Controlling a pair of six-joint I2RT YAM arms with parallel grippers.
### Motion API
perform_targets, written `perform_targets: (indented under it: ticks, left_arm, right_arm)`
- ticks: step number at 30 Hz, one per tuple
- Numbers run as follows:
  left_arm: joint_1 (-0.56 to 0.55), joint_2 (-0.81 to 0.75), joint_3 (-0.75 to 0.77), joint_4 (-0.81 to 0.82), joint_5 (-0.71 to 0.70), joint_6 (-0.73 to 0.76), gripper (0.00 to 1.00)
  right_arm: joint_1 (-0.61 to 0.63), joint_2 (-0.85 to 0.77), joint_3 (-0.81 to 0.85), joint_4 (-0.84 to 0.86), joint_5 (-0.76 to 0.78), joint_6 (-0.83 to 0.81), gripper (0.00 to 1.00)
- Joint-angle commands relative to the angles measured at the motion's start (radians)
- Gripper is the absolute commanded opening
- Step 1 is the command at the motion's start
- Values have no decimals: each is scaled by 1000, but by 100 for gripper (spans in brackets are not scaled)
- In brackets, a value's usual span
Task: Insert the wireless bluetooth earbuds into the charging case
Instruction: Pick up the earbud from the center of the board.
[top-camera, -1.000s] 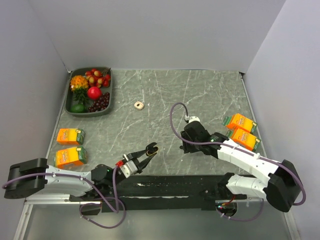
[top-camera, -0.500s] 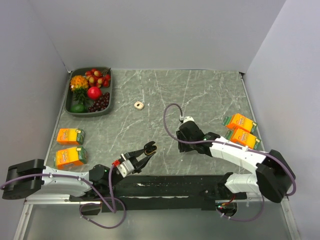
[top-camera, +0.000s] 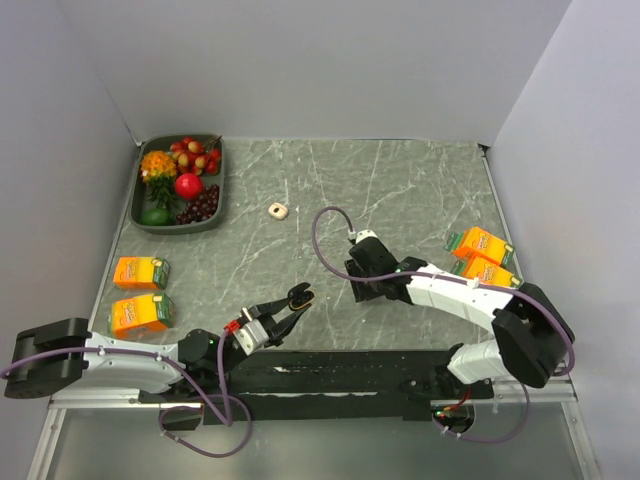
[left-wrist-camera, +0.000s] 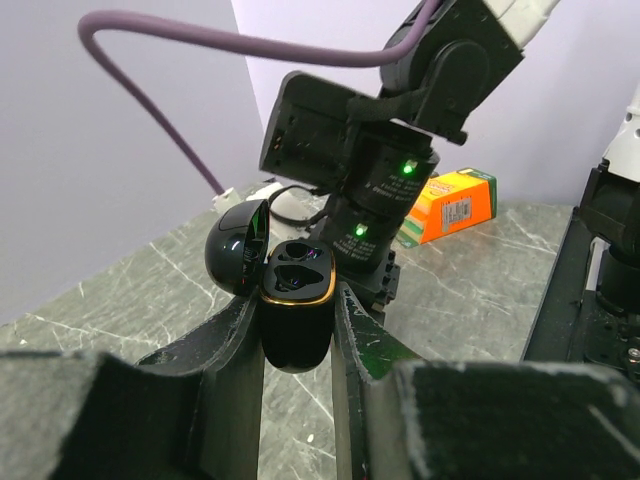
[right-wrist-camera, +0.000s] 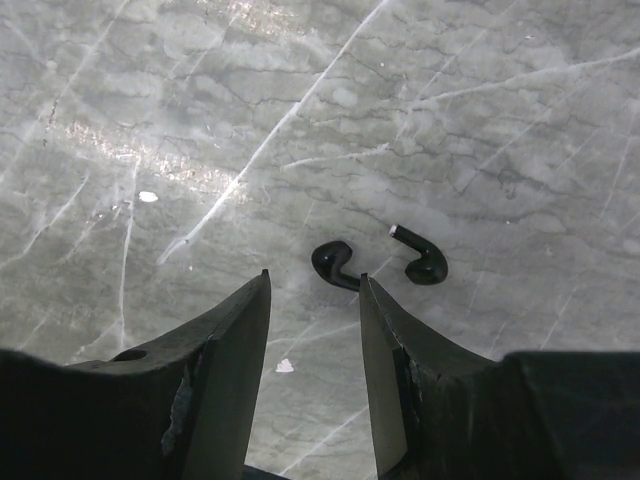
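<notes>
Your left end effector (left-wrist-camera: 297, 302) is clenched on the charging case (left-wrist-camera: 295, 320), a small glossy black box with a gold rim. It holds the case above the desk (top-camera: 400, 190), near the front edge. The lid (left-wrist-camera: 235, 258) stands open and is tilted to the left, and you can see two dark sockets inside.

The two earbuds (right-wrist-camera: 335, 265) (right-wrist-camera: 420, 262) lie on the desk side by side but apart, each black and bean-like with a short stem. Your right end effector (right-wrist-camera: 315, 288) is released, with its fingers apart, and the nearer earbud lies just ahead of the gap between them.

The earbuds are well apart from the two orange cartons at the right side (top-camera: 483, 256) and from the two at the left side (top-camera: 140, 292). A beige ring (top-camera: 278, 210) lies farther back. In the far left corner, the grey tray (top-camera: 134, 205) holds a red round fruit (top-camera: 188, 185), dark grapes (top-camera: 200, 206) and other small fruits
</notes>
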Motion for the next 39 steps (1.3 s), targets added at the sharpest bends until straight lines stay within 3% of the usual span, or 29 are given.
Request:
perform_targets:
  ticks: [1, 25, 39]
  left_arm:
    - [-10, -18, -47, 92, -11, -7, 1]
    - [-13, -12, -68, 109, -26, -2, 1]
    - [-12, -12, -71, 110, -25, -4, 1]
  right_arm:
    - [-2, 53, 54, 17, 6, -22, 49]
    - [-1, 142, 74, 27, 12, -27, 41]
    - [-1, 163, 83, 21, 14, -25, 28]
